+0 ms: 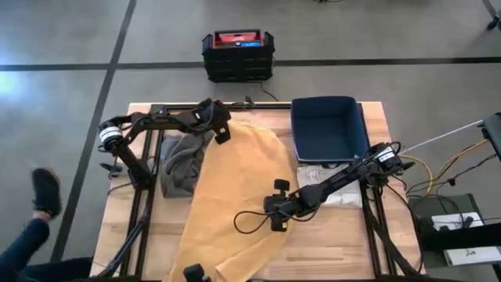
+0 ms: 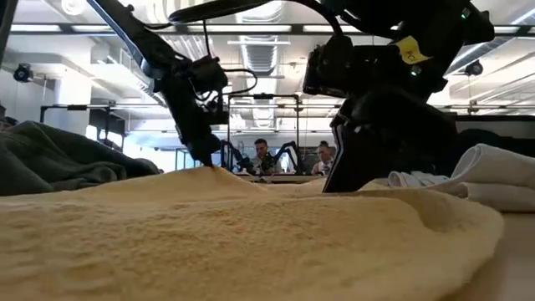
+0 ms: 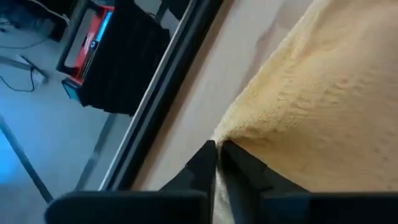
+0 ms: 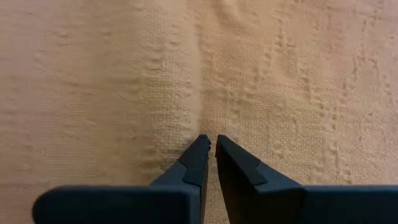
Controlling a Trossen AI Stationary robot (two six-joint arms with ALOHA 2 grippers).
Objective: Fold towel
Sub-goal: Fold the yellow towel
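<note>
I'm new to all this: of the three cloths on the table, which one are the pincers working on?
The big yellow towel spread across the middle. The left pincer pinches its far edge; the right pincer presses its centre. The grey towel and white cloth lie untouched beside it.

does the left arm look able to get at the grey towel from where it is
Probably yes: the grey towel lies uncovered right beside the left pincer. But that pincer is shut on the yellow towel corner and would have to let go first.

blue bin (image 1: 329, 129) | grey cloth (image 1: 182, 160) | black crate (image 1: 238, 55) | white towels (image 2: 485, 177)
</note>
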